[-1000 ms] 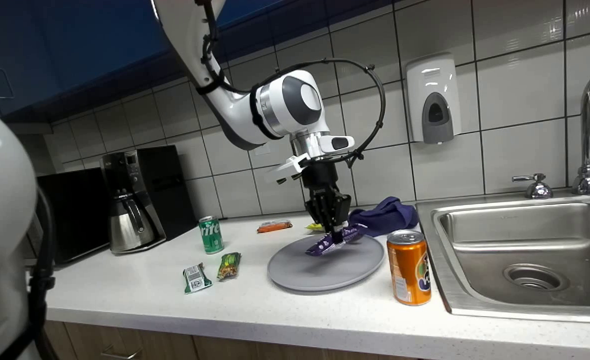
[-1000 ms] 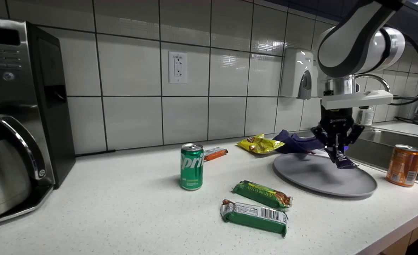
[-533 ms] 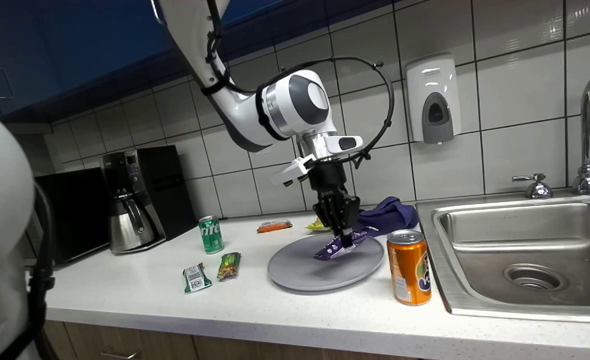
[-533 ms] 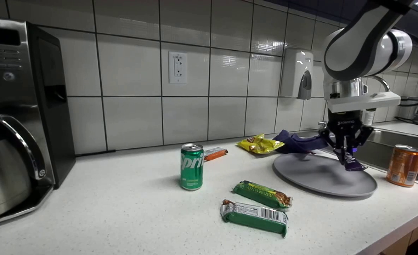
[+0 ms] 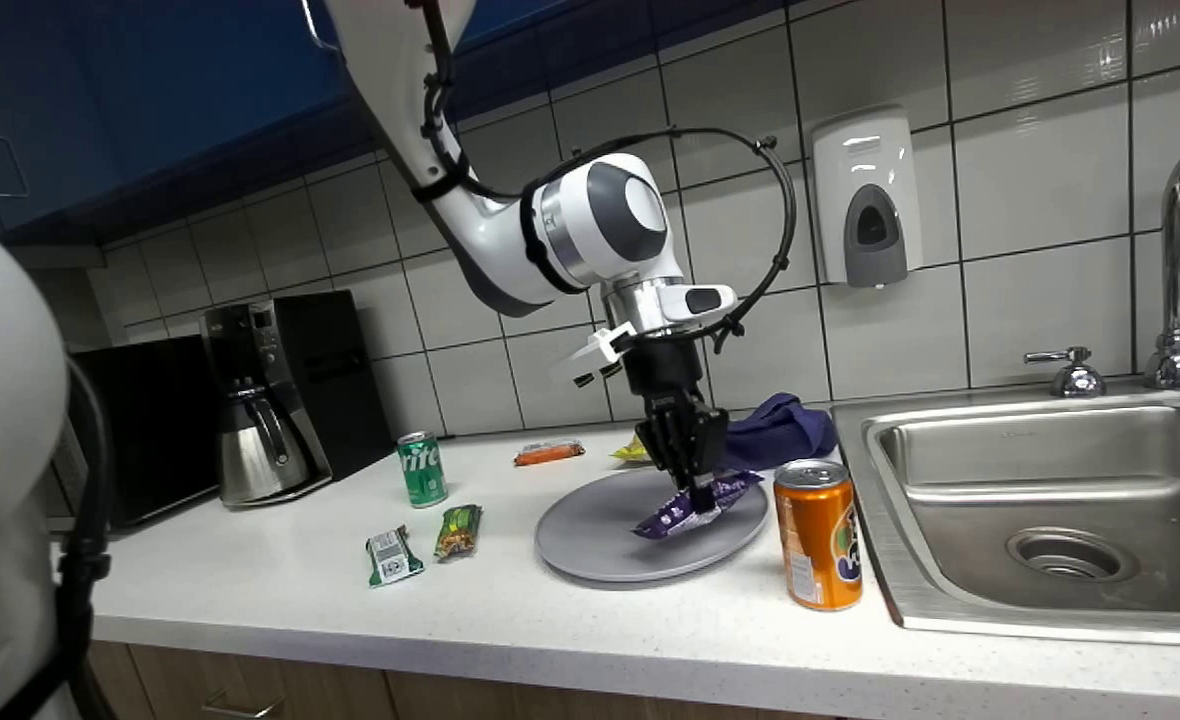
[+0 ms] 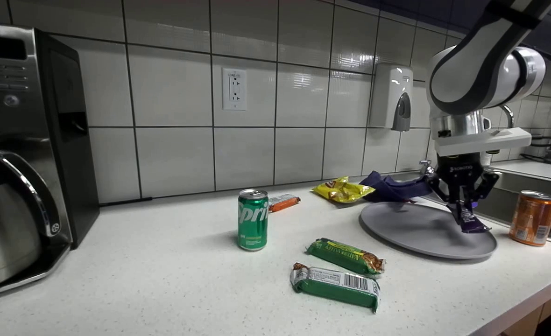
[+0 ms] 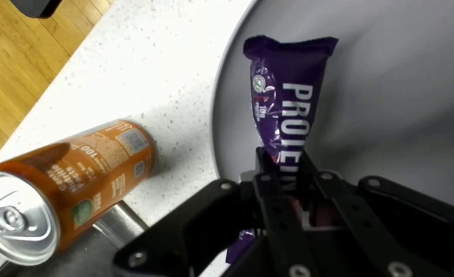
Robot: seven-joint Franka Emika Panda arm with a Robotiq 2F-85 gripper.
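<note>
A pale counter point(image 5: 280, 560) spans the lower half of an exterior view, with the steel sink point(image 5: 885, 520) at the right of the frame. The white robot arm point(image 5: 600, 215) slants down from top centre, its wrist above the gray plate point(image 5: 585, 535), which lies just right of centre. At its end the black gripper point(image 5: 700, 497) is clenched around the middle of a purple bar point(image 7: 288, 96). The orange can point(image 7: 84, 169) stands upright just beside the plate, filling the lower left of the wrist view.

There, the bar's printed end points to upper centre over the plate; its far end peeks out at lower centre, close to the plate's edge. Whether the bar touches the plate cannot be told. Good handling, I judge, calls for an even, gentle squeeze on the soft wrapper, slow wrist motion, a level bar, and sideways room from the can, which looks easy to knock.
</note>
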